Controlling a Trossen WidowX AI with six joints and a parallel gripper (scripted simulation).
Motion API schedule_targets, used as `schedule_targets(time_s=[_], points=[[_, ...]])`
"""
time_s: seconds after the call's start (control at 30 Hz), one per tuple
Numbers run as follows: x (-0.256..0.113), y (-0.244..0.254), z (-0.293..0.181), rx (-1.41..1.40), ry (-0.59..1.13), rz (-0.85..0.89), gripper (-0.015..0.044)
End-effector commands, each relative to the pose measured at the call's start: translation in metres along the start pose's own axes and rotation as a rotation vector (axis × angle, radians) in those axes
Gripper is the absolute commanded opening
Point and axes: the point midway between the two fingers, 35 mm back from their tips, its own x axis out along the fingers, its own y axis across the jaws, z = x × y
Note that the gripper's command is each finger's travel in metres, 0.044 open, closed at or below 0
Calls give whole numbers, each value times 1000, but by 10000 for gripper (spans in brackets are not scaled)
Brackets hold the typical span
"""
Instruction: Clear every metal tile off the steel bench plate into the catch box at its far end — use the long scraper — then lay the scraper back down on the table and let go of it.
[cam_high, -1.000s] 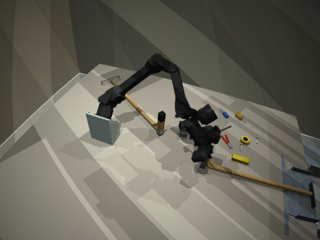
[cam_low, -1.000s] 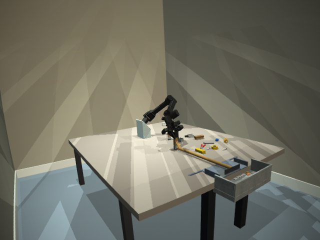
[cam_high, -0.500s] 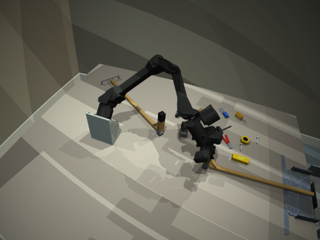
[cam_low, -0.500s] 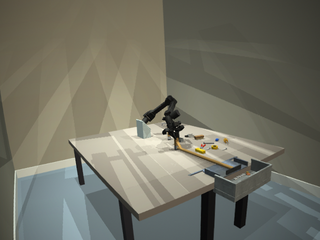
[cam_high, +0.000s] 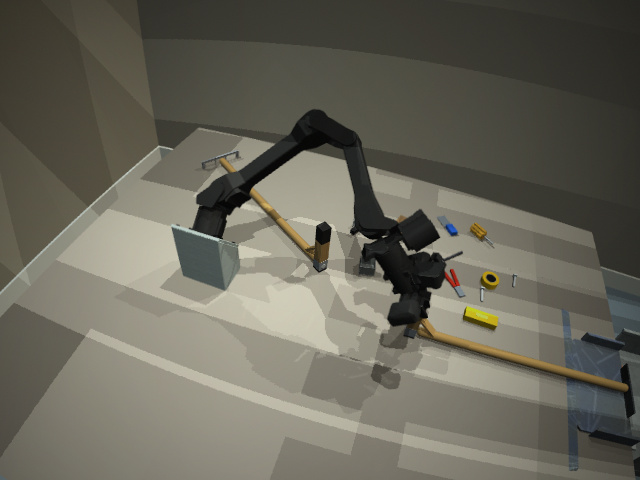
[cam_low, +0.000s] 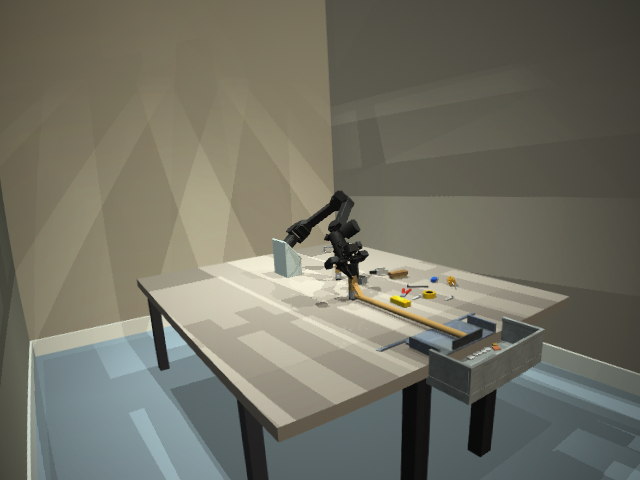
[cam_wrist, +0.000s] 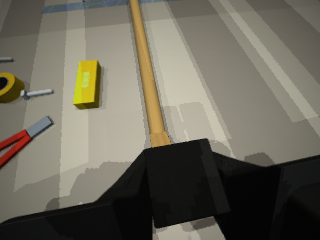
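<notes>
My gripper (cam_high: 413, 321) (cam_low: 352, 279) (cam_wrist: 165, 151) is shut on the upright grip of the long scraper. The scraper's wooden handle (cam_high: 516, 356) (cam_low: 408, 312) (cam_wrist: 146, 70) runs to its dark blade (cam_high: 628, 397) (cam_low: 466, 338), which stands at the far end of the bluish steel plate (cam_high: 591, 405) (cam_low: 436, 338), beside the catch box (cam_low: 504, 381). Several small pale tiles (cam_low: 478, 354) and an orange one (cam_low: 496, 347) lie in the box. No tile shows on the plate behind the blade. The strip just beyond the blade is partly hidden.
Dark guards (cam_high: 602, 341) (cam_high: 613, 438) flank the plate. A yellow block (cam_high: 480, 317) (cam_low: 400, 301) (cam_wrist: 87, 85) lies beside the handle, with red pliers (cam_high: 451, 279) (cam_wrist: 14, 145) nearby. A small grey box (cam_high: 367, 267) and a second long-handled tool (cam_high: 279, 222) are nearer the arm's base.
</notes>
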Motion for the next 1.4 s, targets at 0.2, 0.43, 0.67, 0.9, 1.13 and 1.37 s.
schedule_targets(time_s=[0.2,0.43,0.67,0.9,1.13,1.37], points=[[-9,-1,-7,2,-4,-2,0],[-16,-2,-13,2,-4,-3,0],[-23,-3,-19,2,-4,-3,0],[-30,-3,-26,2,-5,-4,0],[-36,-4,-33,2,-5,-4,0],[-43,-4,-40,3,-6,-5,0]])
